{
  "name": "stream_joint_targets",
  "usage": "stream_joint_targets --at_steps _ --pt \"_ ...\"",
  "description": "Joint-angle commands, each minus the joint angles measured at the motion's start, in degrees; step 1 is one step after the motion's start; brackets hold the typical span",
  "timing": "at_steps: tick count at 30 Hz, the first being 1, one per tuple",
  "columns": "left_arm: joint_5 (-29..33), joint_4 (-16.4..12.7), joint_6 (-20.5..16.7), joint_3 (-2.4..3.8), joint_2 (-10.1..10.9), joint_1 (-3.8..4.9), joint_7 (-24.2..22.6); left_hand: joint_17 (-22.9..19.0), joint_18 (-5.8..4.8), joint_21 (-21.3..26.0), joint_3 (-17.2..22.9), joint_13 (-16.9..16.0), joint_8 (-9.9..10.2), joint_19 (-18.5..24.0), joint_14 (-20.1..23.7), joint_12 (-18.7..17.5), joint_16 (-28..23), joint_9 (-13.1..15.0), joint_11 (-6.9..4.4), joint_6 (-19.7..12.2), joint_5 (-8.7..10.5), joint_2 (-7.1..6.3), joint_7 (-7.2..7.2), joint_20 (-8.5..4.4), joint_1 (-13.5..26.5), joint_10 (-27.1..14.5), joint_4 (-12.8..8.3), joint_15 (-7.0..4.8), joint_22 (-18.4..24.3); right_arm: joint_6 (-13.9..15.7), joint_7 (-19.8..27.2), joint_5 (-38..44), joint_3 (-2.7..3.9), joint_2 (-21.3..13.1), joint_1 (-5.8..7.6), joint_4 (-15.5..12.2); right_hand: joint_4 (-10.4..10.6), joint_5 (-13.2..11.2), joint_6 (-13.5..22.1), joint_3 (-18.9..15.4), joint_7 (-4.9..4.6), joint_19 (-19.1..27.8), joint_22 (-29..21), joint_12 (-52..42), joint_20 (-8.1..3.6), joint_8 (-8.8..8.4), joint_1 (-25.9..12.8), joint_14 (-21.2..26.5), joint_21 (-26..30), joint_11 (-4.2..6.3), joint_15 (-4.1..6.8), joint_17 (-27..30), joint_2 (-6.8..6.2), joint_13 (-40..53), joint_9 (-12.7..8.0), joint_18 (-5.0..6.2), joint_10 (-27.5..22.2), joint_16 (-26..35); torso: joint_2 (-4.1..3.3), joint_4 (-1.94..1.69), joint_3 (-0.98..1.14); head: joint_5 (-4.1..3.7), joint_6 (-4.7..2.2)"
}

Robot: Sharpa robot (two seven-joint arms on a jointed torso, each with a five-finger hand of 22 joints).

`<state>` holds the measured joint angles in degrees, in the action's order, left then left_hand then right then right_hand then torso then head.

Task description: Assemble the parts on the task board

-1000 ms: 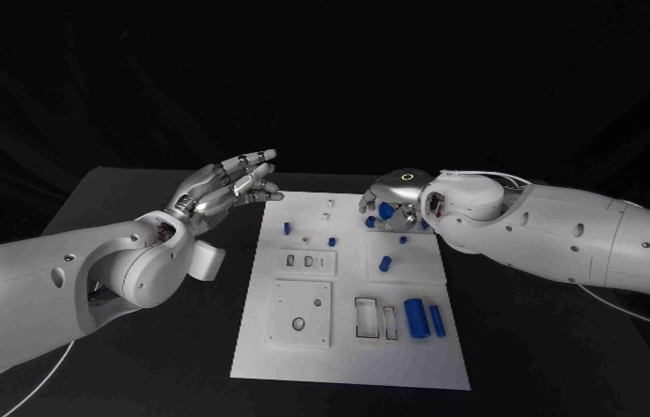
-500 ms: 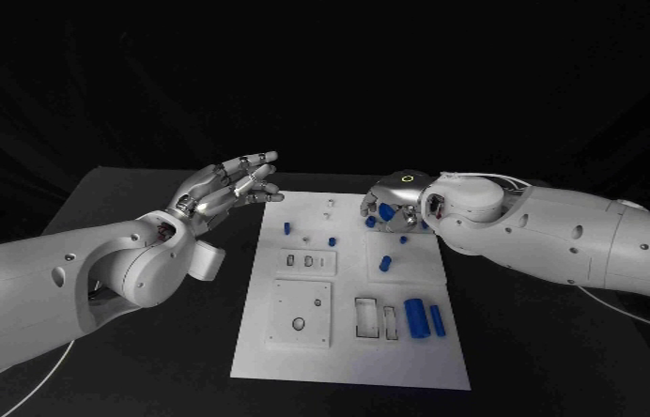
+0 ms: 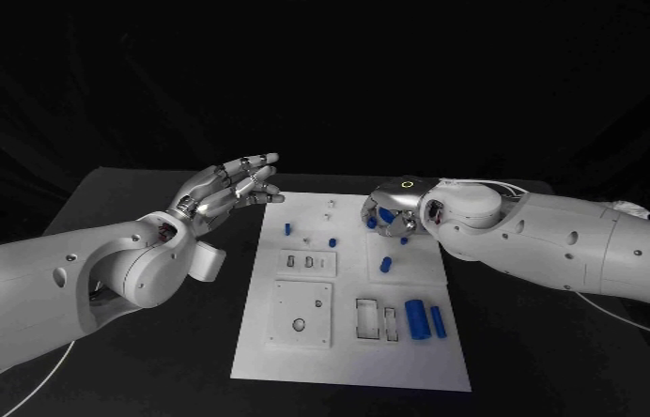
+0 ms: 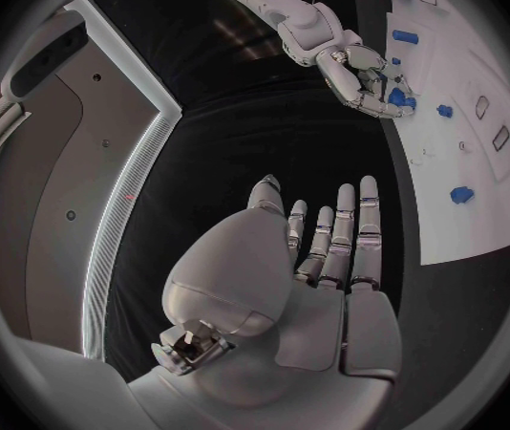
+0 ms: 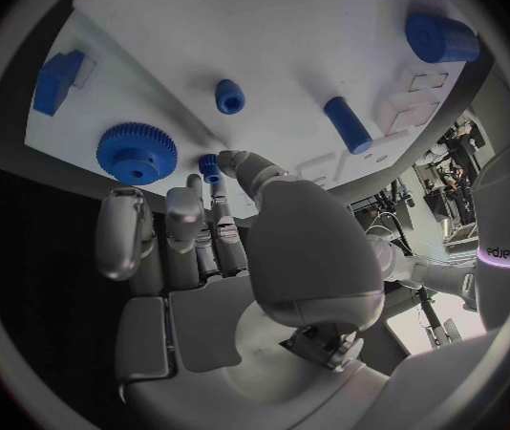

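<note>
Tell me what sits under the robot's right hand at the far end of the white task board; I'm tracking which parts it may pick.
Beneath the silver right hand lie a blue toothed gear and a small blue peg at its fingertips, on the white task board. Whatever the palm covers cannot be seen.

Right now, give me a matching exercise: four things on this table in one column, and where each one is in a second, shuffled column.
Things:
1. silver left hand
2. silver right hand
3. thick blue cylinder
4. blue toothed gear

Places:
A. lying on the near right part of the white task board
B. flat on the board, close beside the right hand
C. above the black table, off the board's left edge, fingers apart
D. above the board's far right part

Pairs: 1-C, 2-D, 3-A, 4-B
</note>
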<state>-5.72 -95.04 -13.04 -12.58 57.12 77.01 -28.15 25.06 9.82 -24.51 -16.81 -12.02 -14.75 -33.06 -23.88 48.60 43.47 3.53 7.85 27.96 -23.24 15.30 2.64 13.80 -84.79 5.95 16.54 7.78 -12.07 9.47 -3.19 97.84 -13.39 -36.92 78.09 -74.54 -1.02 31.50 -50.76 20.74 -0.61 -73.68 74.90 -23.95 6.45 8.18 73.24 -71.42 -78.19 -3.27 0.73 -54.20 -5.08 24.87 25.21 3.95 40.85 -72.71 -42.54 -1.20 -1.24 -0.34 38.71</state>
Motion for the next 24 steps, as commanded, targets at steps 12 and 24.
stream_joint_targets --at_steps 12,24 --pt "-0.3 -0.3 0.7 0.03 0.2 0.08 0.0 -0.1 0.13 0.3 0.6 0.1 -0.4 0.4 0.0 0.4 -0.4 0.0 -0.1 0.4 -0.54 0.11 -0.14 0.21 -0.7 0.3 0.0 0.22 0.1 3.7 1.6 0.6 -0.01 0.3 -0.48 0.9 -1.9 2.1 -1.0 2.0 -2.05 -0.8 2.0 -1.6 -0.73 1.72 2.9 -0.9 -0.7 1.32 1.14 -1.4 1.43 0.9 3.4 0.34 4.1 -0.6 -0.01 0.09 0.01 0.29 0.29" --pt "-0.3 -0.3 0.8 0.02 0.2 0.08 0.4 -0.2 0.17 0.4 0.9 0.1 -0.5 0.4 0.0 0.4 -0.4 0.0 -0.04 0.5 -0.72 0.24 -0.12 0.27 -1.1 0.3 0.0 0.25 0.1 6.5 3.1 0.5 0.03 0.2 -0.35 0.2 -2.5 0.5 -3.3 1.6 -3.87 -2.3 3.6 -2.8 -1.46 3.86 3.9 -2.2 -1.7 1.6 1.54 -2.2 2.38 1.5 7.1 0.0 8.1 -1.1 -0.03 0.12 0.03 0.65 0.56"
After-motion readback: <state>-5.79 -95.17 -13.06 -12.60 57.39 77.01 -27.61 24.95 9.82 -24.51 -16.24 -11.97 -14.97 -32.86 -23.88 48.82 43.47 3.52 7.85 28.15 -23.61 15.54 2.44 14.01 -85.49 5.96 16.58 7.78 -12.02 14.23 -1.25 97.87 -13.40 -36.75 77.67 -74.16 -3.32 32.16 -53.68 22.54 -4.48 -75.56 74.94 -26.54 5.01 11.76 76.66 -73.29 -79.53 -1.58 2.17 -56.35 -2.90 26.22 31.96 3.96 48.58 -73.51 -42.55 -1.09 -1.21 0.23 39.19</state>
